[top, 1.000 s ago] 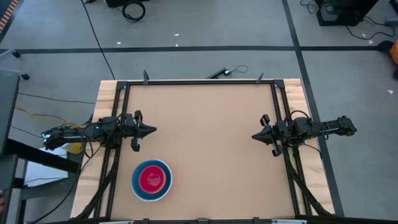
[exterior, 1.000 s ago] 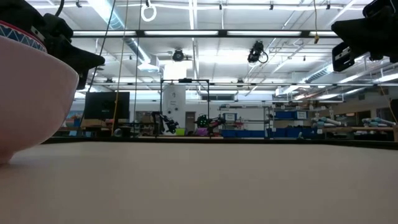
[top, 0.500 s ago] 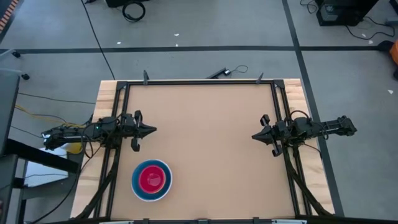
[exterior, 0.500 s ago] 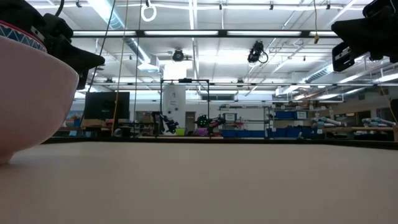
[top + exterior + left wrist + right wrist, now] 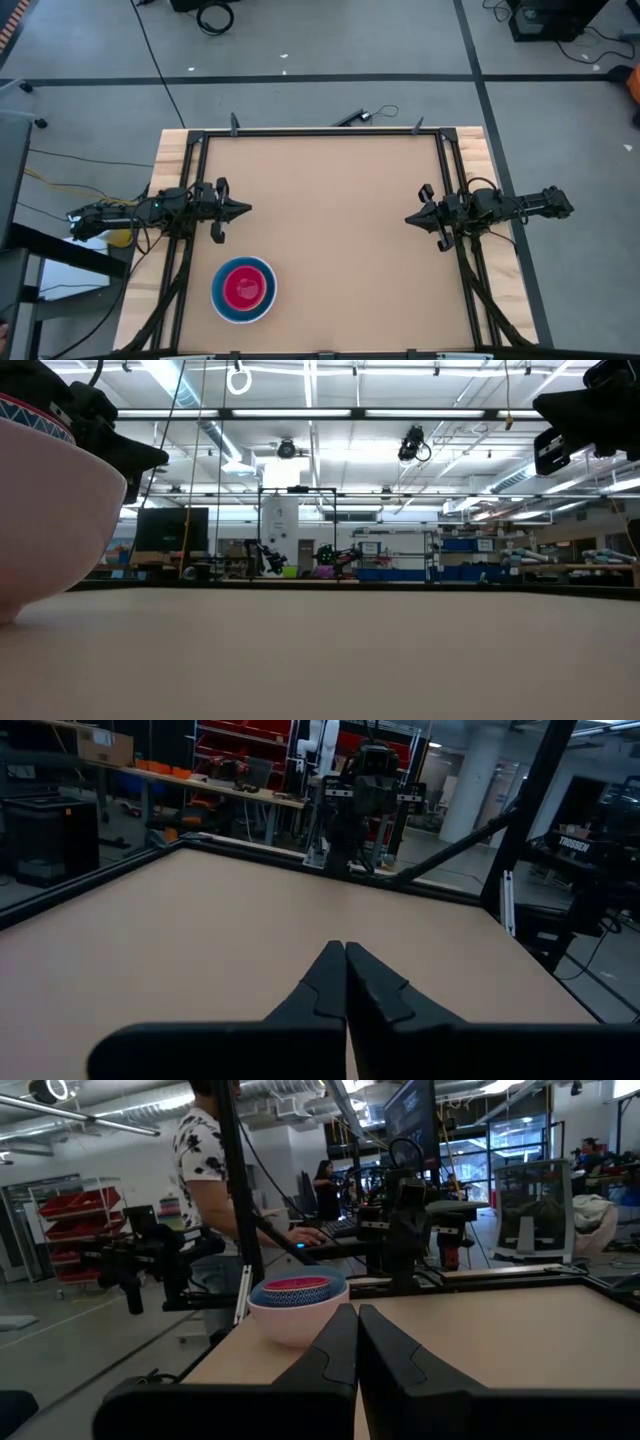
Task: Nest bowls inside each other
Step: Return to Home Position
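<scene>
The bowls stand as one stack [image 5: 243, 290] on the table near its front left corner: a pale pink outer bowl, blue inside, and a smaller patterned one [image 5: 243, 287] in it, magenta-red inside. The stack rests on the outer bowl's base [image 5: 40, 520] and also shows in the right wrist view [image 5: 297, 1308]. My left gripper [image 5: 247, 209] hovers shut at the table's left edge, beyond the stack and apart from it. My right gripper [image 5: 408, 218] hovers shut at the right edge. Both point level toward the table's middle [image 5: 345, 948] [image 5: 356, 1310]. No other bowl colours show.
A black frame rail [image 5: 320, 132] runs along the table's far edge and down both sides. The brown tabletop [image 5: 330, 230] stretches between the two arms. A person [image 5: 215, 1150] stands beyond the table's left side, behind my left arm.
</scene>
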